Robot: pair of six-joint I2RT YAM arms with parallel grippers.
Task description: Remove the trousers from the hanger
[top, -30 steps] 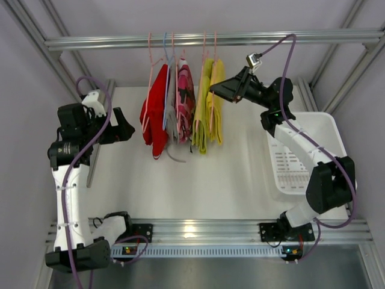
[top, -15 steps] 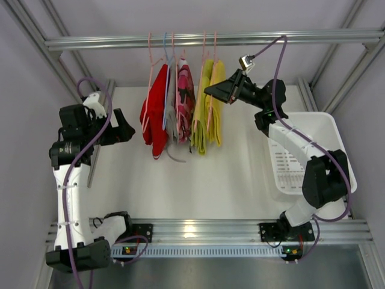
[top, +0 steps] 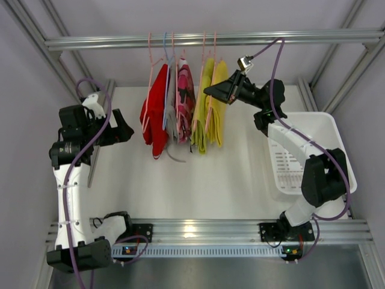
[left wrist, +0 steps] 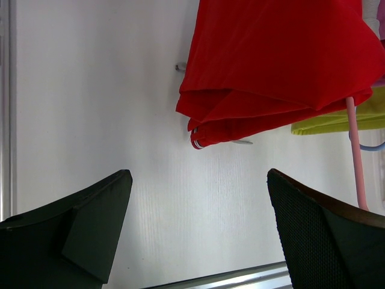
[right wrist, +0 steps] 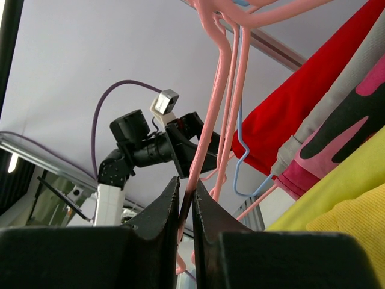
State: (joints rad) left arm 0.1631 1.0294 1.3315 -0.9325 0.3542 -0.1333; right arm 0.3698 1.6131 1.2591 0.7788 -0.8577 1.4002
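Two trousers hang folded on pink hangers [top: 215, 51] from the top rail [top: 240, 39]: a yellow-green pair [top: 201, 114] and a bright yellow pair [top: 216, 111] at the right end of the row. My right gripper [top: 208, 91] is at the bright yellow pair's upper edge. In the right wrist view the right gripper [right wrist: 187, 183] is shut on a pink hanger wire [right wrist: 210, 126], with yellow cloth [right wrist: 355, 223] at lower right. My left gripper [top: 129, 129] stands open left of the garments, nothing between its fingers [left wrist: 90, 223].
A red garment [top: 155, 111] and a pink patterned garment [top: 185, 99] hang left of the trousers, with a blue hanger [right wrist: 240, 162] among the pink ones. A white basket [top: 328, 129] sits at the table's right side. Frame posts stand at the back corners.
My right gripper moved left to the hangers above the yellow trousers and its jaws closed on a pink hanger wire. The left arm stayed still.
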